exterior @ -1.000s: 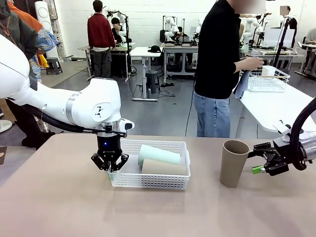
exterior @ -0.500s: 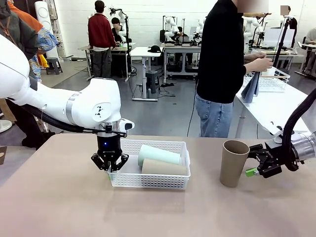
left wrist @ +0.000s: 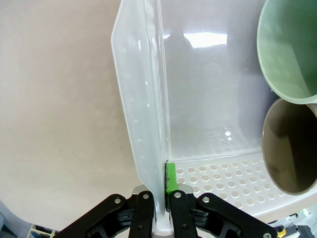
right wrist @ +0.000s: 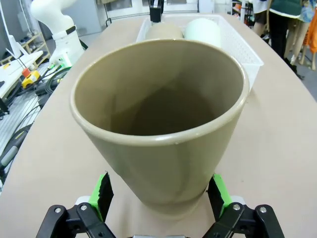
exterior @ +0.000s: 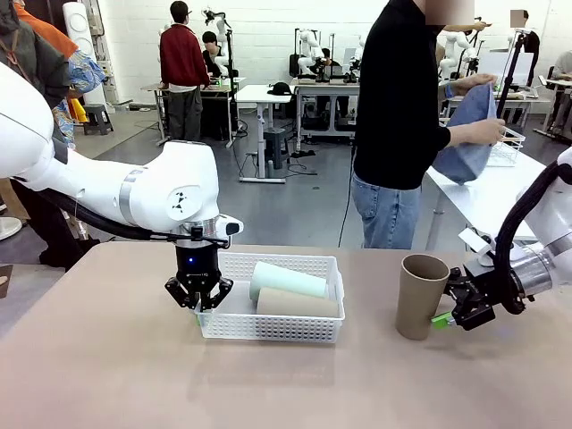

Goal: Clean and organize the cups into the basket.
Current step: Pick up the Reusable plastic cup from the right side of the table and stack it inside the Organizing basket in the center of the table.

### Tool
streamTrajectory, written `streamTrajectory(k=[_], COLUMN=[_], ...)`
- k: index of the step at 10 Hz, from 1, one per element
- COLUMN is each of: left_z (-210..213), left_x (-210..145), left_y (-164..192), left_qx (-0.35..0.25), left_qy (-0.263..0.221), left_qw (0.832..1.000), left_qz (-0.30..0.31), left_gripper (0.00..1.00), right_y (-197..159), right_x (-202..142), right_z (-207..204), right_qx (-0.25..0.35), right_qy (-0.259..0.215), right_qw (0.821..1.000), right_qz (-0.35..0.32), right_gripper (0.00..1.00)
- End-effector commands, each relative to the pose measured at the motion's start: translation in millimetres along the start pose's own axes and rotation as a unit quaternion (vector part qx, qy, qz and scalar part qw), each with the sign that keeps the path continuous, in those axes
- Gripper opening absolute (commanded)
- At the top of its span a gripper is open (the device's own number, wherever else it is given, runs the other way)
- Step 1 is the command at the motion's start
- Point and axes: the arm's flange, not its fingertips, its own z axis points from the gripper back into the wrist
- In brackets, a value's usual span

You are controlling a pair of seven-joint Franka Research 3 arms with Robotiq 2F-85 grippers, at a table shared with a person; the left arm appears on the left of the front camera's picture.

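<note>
Beige matte table point(exterior: 107, 375) across the lower half of the front view, flat and plain. Beyond its far edge, an open workroom with grey floor and white desks. Person point(exterior: 398, 89) in black top and jeans at upper right of centre, holding a blue cloth point(exterior: 465, 134) above a second white table point(exterior: 500, 192) at the right edge.

White basket point(exterior: 268, 327) just left of centre, flat on the table. Inside, 2 cups on their sides, touching: mint cup point(exterior: 288, 279) at the back, lying brown cup point(exterior: 297, 303) at the front, mouths toward the left end.

Left claw point(exterior: 198, 304) pointing down at the basket's left end, clenched on that end wall. In the left wrist view point(left wrist: 159, 191), 1 finger on each face of the wall, green pad point(left wrist: 171, 178) against the inner face.

Standing brown cup point(exterior: 422, 295) right of centre, mouth up, well apart from the basket. Right claw point(exterior: 451, 313) low at its right side, released and spread. In the right wrist view point(right wrist: 159, 198), green pads point(right wrist: 101, 196) flanking the cup's base; contact unclear.

Wide bare table at lower left and along the whole near edge. Bare strip between basket and standing cup. Little table left between the right claw and the frame's right edge.
</note>
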Motion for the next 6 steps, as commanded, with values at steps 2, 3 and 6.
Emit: streamTrajectory(k=[2,3,6], left_z=[-2.7,-2.7,-2.7], left_x=[-1.5,-1.5,-1.5], left_y=[0.7,0.7,0.7], left_qx=[0.002,0.002,0.002], left_qy=[0.002,0.002,0.002], left_qw=[1.000,1.000,1.000], left_qz=[-0.001,-0.001,-0.001], left_gripper=[0.00,0.00,0.00], right_y=[-1.9,-1.7,1.4], right_x=[-3.7,-3.3,-2.7], right_z=[-19.8,-25.6,-29.0], right_qx=[0.011,0.016,0.056], right_qy=[0.015,0.015,-0.021], right_qw=[1.000,1.000,0.997], right_qz=[0.008,0.011,0.041], right_gripper=[1.00,1.00,0.79])
